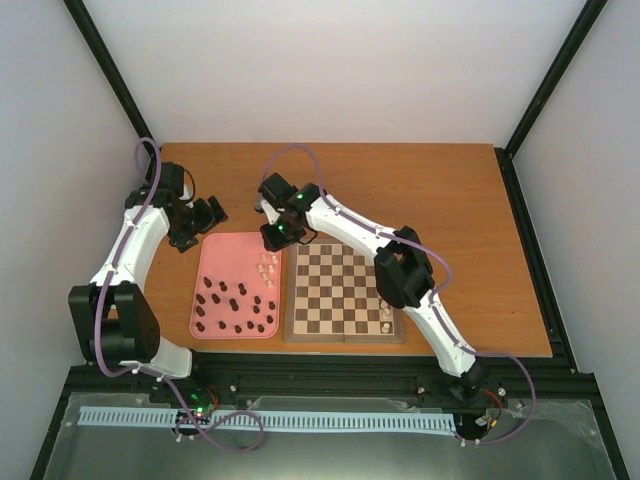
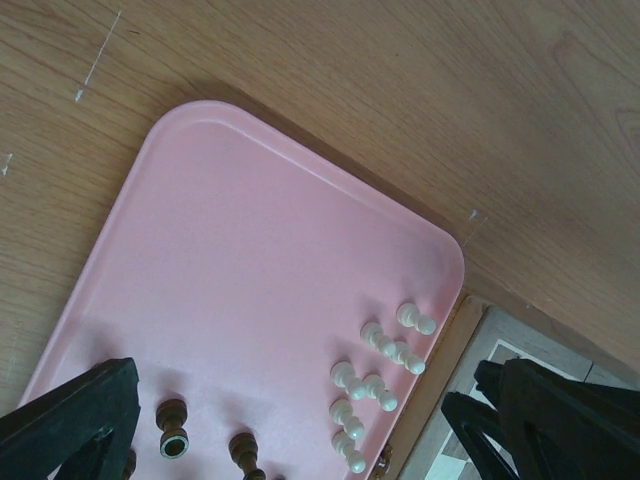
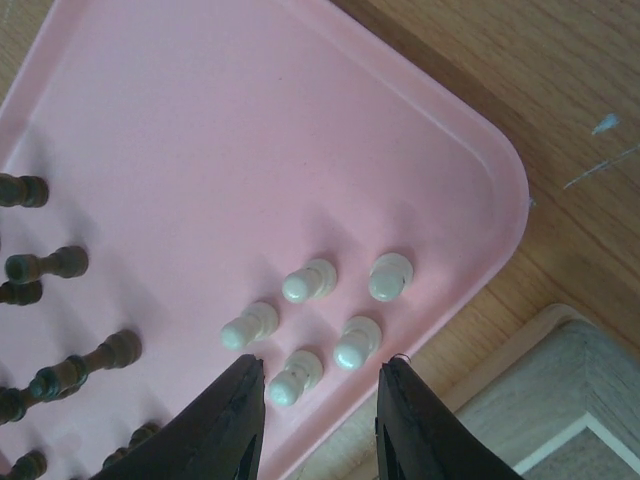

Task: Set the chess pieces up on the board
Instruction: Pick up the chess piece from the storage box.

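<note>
Progress: barely begun. Square wooden chequered board (image 1: 330,290) carries only a few cream-white pieces (image 1: 386,318), at its near corner. Cream cluster (image 1: 266,266) and dark brown pieces (image 1: 235,310) lie on pink plastic tray (image 1: 215,255) beside board. Right hand (image 3: 322,372) part-open, empty, over cream cluster off board's edge. Left hand (image 1: 206,214) wide open, empty, farther from board.

Tray (image 1: 225,255) left of board (image 1: 335,290)
</note>
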You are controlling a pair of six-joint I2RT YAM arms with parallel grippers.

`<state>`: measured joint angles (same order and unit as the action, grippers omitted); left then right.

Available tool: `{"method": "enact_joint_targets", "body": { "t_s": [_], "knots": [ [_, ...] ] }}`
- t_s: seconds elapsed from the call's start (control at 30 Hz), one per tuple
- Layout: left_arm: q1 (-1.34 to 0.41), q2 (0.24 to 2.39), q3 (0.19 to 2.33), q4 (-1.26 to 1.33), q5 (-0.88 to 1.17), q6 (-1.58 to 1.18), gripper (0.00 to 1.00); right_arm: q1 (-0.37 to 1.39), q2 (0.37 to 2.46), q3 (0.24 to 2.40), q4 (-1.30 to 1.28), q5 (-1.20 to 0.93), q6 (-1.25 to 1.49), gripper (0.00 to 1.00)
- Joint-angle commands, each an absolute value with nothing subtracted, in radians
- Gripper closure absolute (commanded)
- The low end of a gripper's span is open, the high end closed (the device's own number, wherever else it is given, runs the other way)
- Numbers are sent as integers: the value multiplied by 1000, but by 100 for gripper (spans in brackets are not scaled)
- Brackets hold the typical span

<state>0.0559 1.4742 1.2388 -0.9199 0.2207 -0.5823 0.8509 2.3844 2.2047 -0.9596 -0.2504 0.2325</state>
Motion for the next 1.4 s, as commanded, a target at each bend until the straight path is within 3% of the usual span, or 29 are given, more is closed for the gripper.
{"method": "enact_joint_targets", "body": {
  "t_s": [0.0,0.87,1.37],
  "knots": [
    [54,1448,1244,-915,239,-558,0,860,2426,2235,-930,-238,245,67],
    [54,1465,1247,-922,247,-537,0,859,2570,2344,-915,-177,238,69],
    [54,1478,1253,-920,244,-538,0,853,2557,2356,-893,-150,214,91]
  ]
}}
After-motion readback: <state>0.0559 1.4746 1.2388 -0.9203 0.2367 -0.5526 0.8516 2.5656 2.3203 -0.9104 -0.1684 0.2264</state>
